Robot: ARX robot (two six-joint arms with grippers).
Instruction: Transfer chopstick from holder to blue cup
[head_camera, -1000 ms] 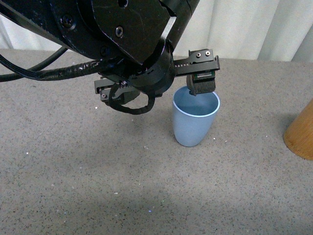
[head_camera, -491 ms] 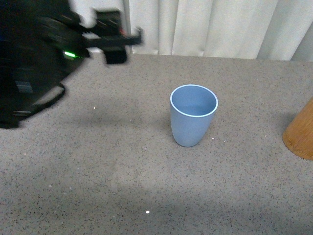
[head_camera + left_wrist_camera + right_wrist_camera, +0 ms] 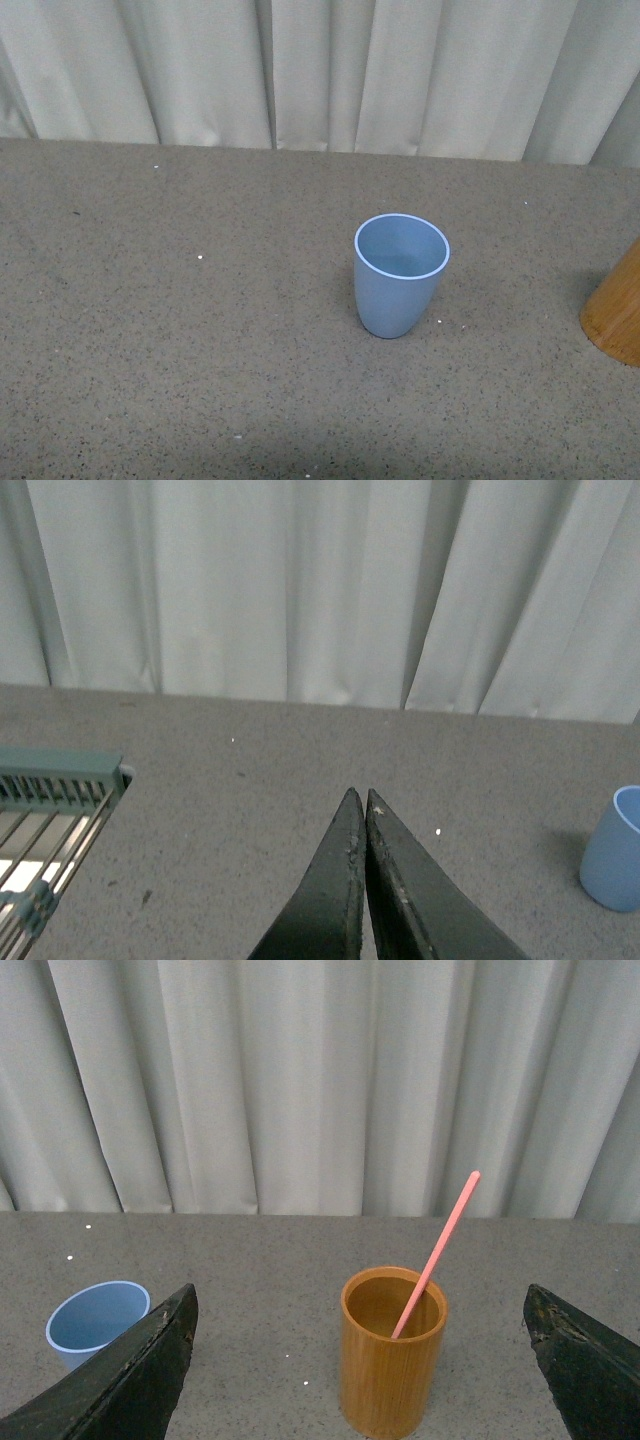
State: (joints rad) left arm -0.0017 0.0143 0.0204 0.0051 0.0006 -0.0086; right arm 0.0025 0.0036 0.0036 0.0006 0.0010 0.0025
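Note:
The pale blue cup (image 3: 400,275) stands upright and empty near the middle of the grey table. The wooden holder (image 3: 615,315) is cut off by the front view's right edge. In the right wrist view the holder (image 3: 392,1360) stands upright with one pink chopstick (image 3: 437,1252) leaning in it, and the blue cup (image 3: 95,1322) stands beside it. My right gripper (image 3: 362,1345) is open wide, its fingers on either side of the holder and short of it. My left gripper (image 3: 362,798) is shut and empty above the table, with the blue cup (image 3: 614,850) off to its side.
A pale curtain (image 3: 320,70) hangs along the table's far edge. A teal wire rack (image 3: 50,820) sits at the edge of the left wrist view. Neither arm shows in the front view.
The left arm, which filled the front view and hovered over the blue cup, has swung away left and out of view. The cup and holder stay in place.

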